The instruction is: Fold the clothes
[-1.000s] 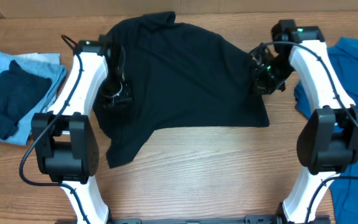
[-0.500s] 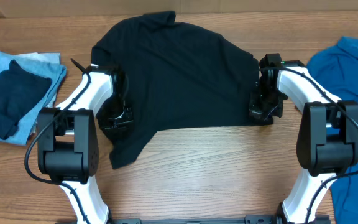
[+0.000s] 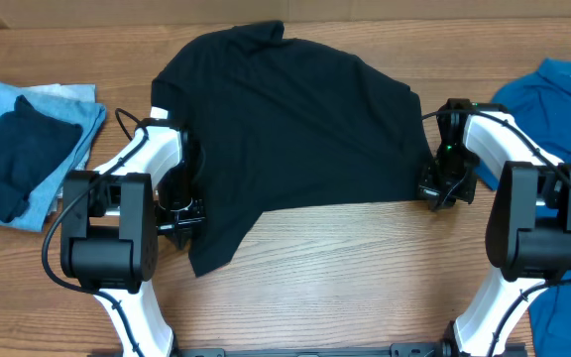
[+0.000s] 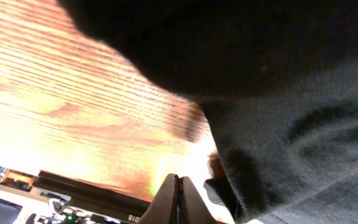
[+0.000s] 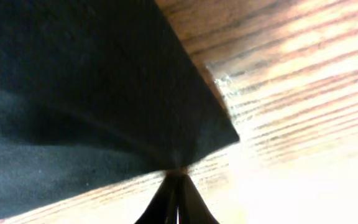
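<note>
- The worktop (image 3: 345,288) showed bare wood across its near half, between the two arms and in front of the lower hem of the black shirt (image 3: 295,119).
- The black shirt lay spread at the middle, collar to the far side. Since half a second before, it had slid nearer and its lower right corner had gone further right. The left sleeve reached lowest.
- The blue shirt (image 3: 563,99) stayed at the right edge, just behind the right arm and apart from the black shirt.
- A folded pile (image 3: 18,149) sat unchanged at far left, well apart.
- The right hand (image 3: 442,188) was closed, pressing on the black shirt's lower right corner.
- The left hand (image 3: 178,210) was closed at the black shirt's left edge. I could not tell whether it had caught cloth.
</note>
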### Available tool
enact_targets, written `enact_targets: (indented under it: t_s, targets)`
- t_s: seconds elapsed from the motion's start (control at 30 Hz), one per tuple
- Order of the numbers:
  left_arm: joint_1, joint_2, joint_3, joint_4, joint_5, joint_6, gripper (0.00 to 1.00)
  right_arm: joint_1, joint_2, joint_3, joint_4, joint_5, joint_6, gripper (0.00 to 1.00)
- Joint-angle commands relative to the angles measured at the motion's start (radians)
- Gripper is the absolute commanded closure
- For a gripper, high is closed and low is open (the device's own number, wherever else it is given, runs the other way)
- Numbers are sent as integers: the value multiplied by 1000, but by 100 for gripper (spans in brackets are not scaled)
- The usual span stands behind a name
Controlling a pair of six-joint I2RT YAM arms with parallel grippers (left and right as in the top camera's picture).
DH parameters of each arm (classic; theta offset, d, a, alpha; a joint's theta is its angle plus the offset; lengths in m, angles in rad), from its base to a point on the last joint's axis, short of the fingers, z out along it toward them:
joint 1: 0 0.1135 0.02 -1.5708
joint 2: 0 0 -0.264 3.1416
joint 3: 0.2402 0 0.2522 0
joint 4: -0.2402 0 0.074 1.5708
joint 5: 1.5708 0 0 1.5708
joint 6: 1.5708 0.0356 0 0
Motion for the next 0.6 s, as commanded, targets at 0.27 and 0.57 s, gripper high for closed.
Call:
enact_targets:
  t_s: [0.27,0.57]
  targets:
    - [2,-301,420,286,90,140,96,57,-48,420,125,-182,-230,96]
    - [2,45,322,663,262,254,96,164,152,408,423,-240,-423,96]
